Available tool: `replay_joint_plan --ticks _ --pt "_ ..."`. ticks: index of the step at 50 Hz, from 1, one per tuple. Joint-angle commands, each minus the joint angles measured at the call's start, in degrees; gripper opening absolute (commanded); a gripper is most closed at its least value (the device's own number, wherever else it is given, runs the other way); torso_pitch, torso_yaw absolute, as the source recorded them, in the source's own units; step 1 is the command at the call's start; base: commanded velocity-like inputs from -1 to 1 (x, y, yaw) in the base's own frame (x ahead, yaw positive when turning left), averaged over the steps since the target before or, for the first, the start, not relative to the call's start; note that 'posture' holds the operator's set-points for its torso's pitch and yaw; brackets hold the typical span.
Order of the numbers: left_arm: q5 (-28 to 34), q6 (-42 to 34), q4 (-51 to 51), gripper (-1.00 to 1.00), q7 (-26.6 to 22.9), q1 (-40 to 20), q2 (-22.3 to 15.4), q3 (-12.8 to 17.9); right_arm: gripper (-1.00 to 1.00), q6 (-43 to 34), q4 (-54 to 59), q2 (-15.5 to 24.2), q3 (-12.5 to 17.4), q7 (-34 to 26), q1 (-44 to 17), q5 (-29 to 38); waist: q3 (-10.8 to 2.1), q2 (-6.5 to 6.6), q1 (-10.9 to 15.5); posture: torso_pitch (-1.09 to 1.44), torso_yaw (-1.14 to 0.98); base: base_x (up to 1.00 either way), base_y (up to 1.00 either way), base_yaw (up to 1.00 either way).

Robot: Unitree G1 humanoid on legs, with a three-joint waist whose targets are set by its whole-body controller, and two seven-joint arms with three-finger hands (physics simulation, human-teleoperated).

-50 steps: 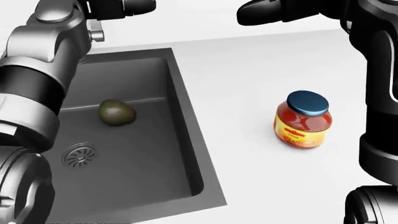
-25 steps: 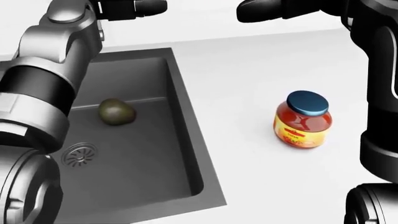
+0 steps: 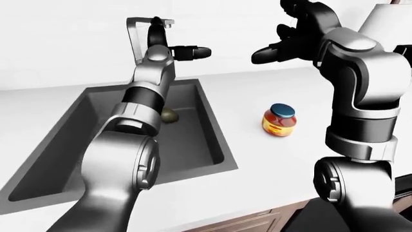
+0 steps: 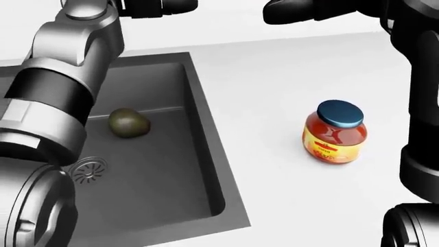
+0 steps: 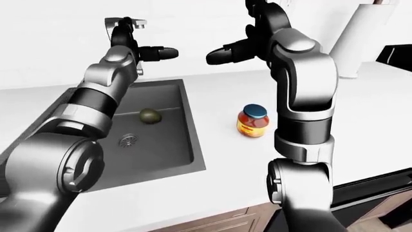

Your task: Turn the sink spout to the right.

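The chrome sink spout (image 3: 149,20) rises above the top edge of the dark sink (image 3: 64,130) and bends toward the right in the left-eye view. My left hand (image 3: 174,41) is raised against the spout's end. One finger points up along the spout and the others (image 3: 193,50) stretch out to the right, so the hand is open. My right hand (image 3: 270,46) hovers in the air to the right of the spout, apart from it, also open and holding nothing.
A dark green avocado (image 4: 128,123) lies in the sink above the drain (image 4: 88,171). A red sauce jar with a blue lid (image 4: 334,132) stands on the white counter right of the sink. A paper towel roll (image 5: 361,38) stands at the far right.
My left arm and hand have shifted to the right along the top of the head view. The right hand, jar and avocado have stayed put.
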State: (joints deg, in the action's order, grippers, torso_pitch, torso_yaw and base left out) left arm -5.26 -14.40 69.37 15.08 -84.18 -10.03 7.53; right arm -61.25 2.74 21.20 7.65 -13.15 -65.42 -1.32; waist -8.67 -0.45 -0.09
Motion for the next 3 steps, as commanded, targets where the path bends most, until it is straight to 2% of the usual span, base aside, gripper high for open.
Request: replay_joint_plan --ticks 1,3 --pt "0.27 1.79 -2.48 1.00 -0.11 -2.48 -0.49 -0.12 1.00 1.65 -1.61 0.66 0.53 0.29 -2.13 0.12 -1.35 -0.06 -0.05 -0.24 0.00 0.00 0.00 0.00" --pt "0.29 1.64 -2.67 1.00 -0.06 -2.51 -0.36 -0.19 1.00 1.73 -1.64 0.65 0.51 0.38 -1.91 0.17 -1.34 -0.06 -0.04 -0.24 0.00 0.00 0.00 0.00"
